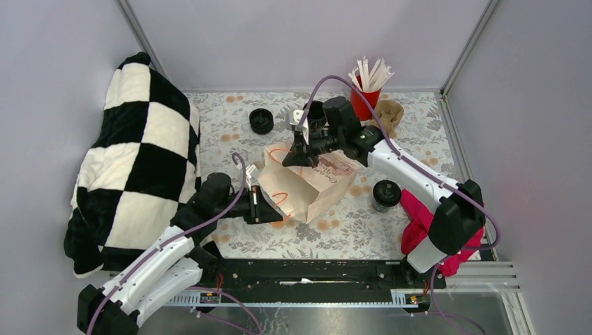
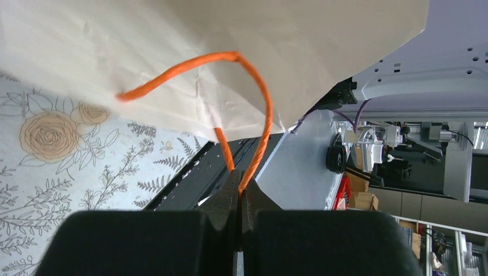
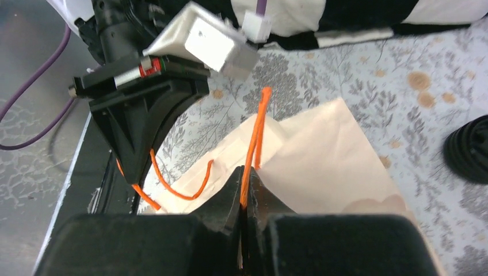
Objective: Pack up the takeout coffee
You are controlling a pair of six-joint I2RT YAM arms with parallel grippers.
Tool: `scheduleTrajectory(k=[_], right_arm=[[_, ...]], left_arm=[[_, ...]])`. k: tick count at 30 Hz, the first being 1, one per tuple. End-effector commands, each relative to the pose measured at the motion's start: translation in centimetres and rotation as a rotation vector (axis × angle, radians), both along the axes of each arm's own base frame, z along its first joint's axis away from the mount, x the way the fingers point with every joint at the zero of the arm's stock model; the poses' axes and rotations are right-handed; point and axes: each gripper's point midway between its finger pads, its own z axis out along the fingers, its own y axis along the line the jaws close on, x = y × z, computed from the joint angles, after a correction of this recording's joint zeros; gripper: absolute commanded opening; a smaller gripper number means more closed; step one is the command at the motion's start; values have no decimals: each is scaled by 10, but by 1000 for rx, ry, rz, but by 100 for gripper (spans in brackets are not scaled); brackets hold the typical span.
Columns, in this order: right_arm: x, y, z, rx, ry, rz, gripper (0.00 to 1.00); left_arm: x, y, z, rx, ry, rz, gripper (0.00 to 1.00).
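A tan paper bag (image 1: 311, 187) lies tilted in the middle of the table, with orange string handles. My left gripper (image 1: 269, 209) is shut on one handle (image 2: 262, 109) at the bag's near left; its fingertips (image 2: 239, 190) pinch the string. My right gripper (image 1: 297, 159) is shut on the other handle (image 3: 256, 132) at the bag's far edge, and its tips (image 3: 246, 175) hold the string over the bag (image 3: 328, 155). A small black cup with a round black lid (image 1: 386, 195) stands right of the bag. A short stack of black lids stands behind the bag on the left and shows in the right wrist view (image 3: 469, 149).
A red cup of white sticks (image 1: 363, 101) and a brown pulp carrier (image 1: 389, 112) stand at the back right. A black-and-white checkered blanket (image 1: 136, 160) fills the left side. A red cloth (image 1: 419, 220) lies by the right arm's base.
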Motion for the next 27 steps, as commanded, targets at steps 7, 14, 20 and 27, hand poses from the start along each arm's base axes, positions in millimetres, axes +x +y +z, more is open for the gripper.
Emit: scheduleTrajectory(k=[7, 14, 20, 27], right_arm=[[0, -34, 13, 5, 35, -204, 20], [45, -67, 56, 104, 186, -737, 40], [39, -100, 77, 68, 296, -941, 66], [12, -172, 117, 88, 147, -1131, 100]], left_arm=[[15, -7, 45, -51, -187, -11, 0], [59, 18, 87, 149, -289, 200, 0], [89, 20, 127, 218, -378, 248, 0], [120, 5, 149, 235, -374, 238, 0]])
